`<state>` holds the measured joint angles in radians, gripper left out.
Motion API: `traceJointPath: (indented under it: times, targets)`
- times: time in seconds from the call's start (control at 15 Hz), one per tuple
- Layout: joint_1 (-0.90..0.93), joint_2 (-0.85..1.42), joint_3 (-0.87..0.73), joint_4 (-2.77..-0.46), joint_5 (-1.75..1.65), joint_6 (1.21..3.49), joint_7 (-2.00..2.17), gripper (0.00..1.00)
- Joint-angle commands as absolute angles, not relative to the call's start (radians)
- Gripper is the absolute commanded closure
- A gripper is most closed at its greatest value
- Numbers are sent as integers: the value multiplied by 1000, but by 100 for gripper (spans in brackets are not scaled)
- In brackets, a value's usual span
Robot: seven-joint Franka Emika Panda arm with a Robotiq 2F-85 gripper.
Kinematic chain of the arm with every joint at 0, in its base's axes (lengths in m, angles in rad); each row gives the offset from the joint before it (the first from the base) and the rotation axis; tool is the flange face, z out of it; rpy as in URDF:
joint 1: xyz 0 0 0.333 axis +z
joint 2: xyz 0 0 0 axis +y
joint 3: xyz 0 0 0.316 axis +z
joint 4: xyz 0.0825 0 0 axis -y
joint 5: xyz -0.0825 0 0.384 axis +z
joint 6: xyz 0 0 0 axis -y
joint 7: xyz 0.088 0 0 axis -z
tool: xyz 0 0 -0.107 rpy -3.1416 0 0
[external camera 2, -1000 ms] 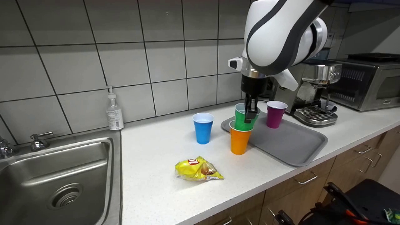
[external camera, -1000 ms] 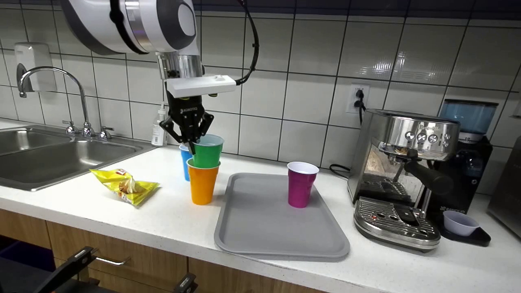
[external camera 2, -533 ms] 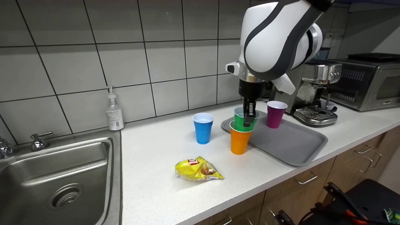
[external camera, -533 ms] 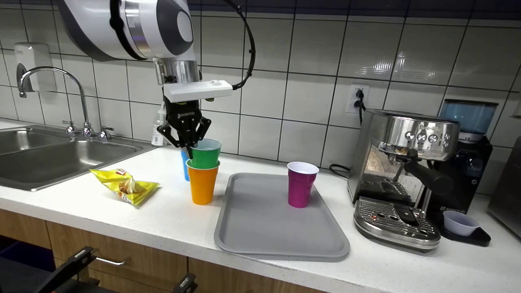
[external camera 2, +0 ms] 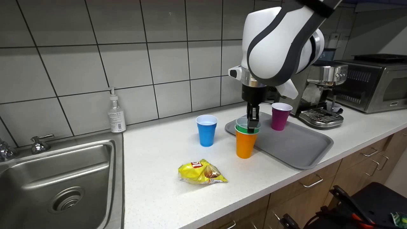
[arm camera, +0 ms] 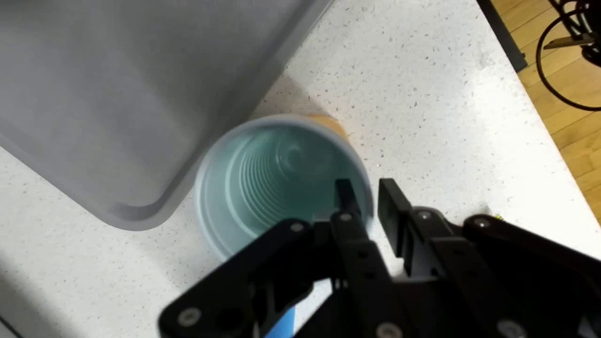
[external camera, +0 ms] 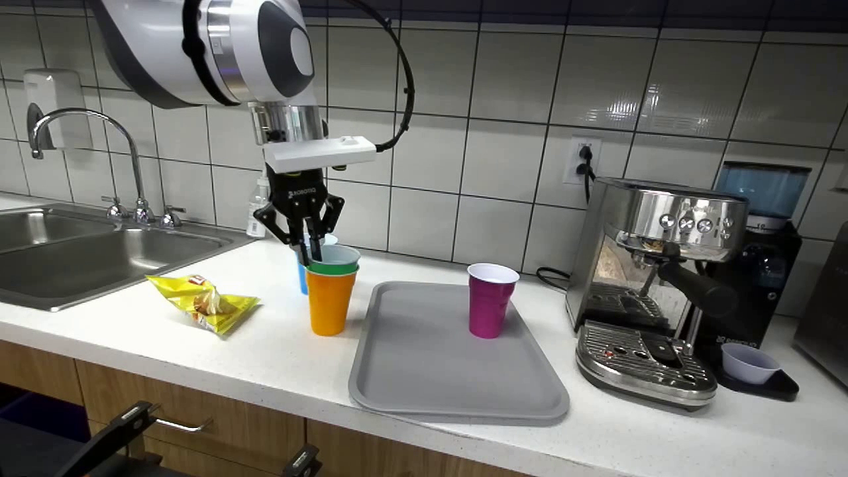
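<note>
Gray tray (external camera: 450, 371) near right, yellow bag (external camera: 202, 303) left. Between: green cup (external camera: 338, 269) nested in upright orange cup (external camera: 329, 305). Gripper (arm camera: 365, 188) straddles the green rim: fingers parted, 1 inside, 1 outside, looks released. Blue cup (external camera 2: 206, 133) farther, left. Likely nesting step, nearly done; next move calls for straight lift.

A robot arm (external camera 2: 268, 57) is presenting glossy white shells (external camera: 136, 26) separated by curving dark grey stripes (external camera 2: 295, 43). A black strap (external camera: 192, 46) and a silver band (external camera: 225, 50) are encircling the arm, a metallic collar (external camera: 291, 122) is gleaming below, and a black cable (external camera: 409, 86) is leading to a white, box-like housing (external camera: 321, 154). The black gripper (external camera: 310, 260) is bearing pale ROBOTIQ lettering (external camera: 302, 193); in the wrist view, round metallic screw heads (arm camera: 189, 317) are studding its linkages (arm camera: 230, 291).
</note>
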<state>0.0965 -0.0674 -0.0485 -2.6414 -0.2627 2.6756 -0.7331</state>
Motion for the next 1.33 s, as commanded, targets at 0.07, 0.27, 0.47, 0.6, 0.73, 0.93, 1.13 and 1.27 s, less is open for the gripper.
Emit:
traceJointPath:
  times: [0.07, 0.27, 0.47, 0.6, 0.73, 0.93, 1.13, 1.27]
  targets:
    - [71, -65, -26, -2620, -276, 2672, -701, 39]
    - [70, -75, -27, -2618, -267, 2668, -705, 18]
    - [61, -84, -35, -2611, -258, 2660, -708, 0]
    - [48, -87, -43, -2601, -251, 2651, -705, 0]
    - [29, -88, -55, -2592, -239, 2648, -703, 0]
    - [2, -89, -75, -2576, -202, 2639, -702, 0]
    - [-22, -85, -95, -2555, -167, 2631, -697, 0]
    - [-37, -81, -103, -2536, -162, 2611, -669, 0]
